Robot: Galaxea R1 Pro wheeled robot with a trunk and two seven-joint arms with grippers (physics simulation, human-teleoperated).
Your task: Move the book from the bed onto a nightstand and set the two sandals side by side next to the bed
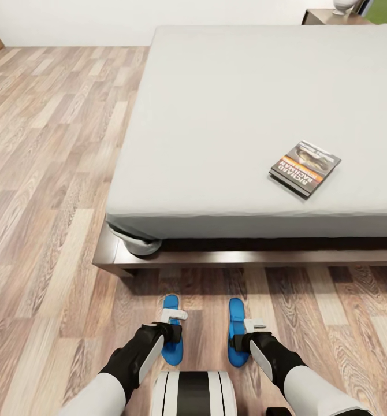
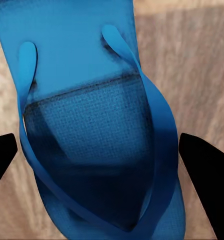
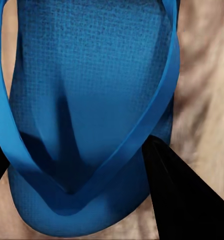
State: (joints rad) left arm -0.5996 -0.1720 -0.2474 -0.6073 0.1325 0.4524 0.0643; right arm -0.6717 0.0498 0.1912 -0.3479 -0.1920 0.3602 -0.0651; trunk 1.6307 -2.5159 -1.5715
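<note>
Both arms are low over the floor by the foot of the bed (image 1: 216, 115). The left pincer (image 2: 112, 150) is spread wide astride the left sandal (image 1: 171, 341); the right pincer (image 3: 81, 165) stands open around the right sandal (image 1: 237, 341), one finger touching it. They look light, floppy foam: pinch the sole's edges, not the straps. The book (image 1: 305, 168), thin and stiff, lies near the mattress's front edge. Plank floor (image 1: 49, 173), white walls.

"RICHARD BACHMAN" in white letters on the book (image 1: 305, 168) cover's orange band
</note>
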